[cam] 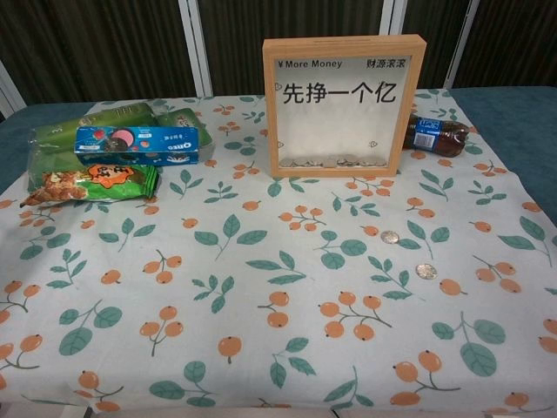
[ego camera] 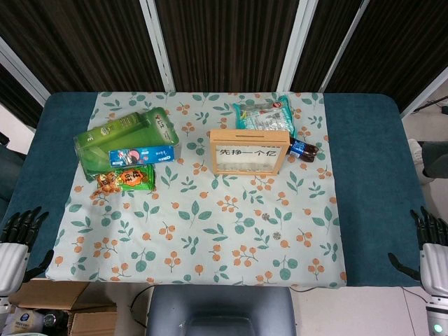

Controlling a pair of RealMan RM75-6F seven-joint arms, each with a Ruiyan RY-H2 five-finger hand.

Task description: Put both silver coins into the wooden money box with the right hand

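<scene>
Silver coins, one (cam: pixel 390 237) above the other (cam: pixel 426 272), are lying apart on the leaf-printed cloth (cam: pixel 261 331) at lower right of the chest view, below the upright wooden money box (cam: pixel 345 104) at top centre. Both hands, left (ego camera: pixel 17 238) and right (ego camera: pixel 430 245), are resting at the head view's bottom corners, fingers spread, holding nothing.

head view overhead, chest view low, near, both sharing tablecloth (ego camera: pixel 210 210)
</scene>
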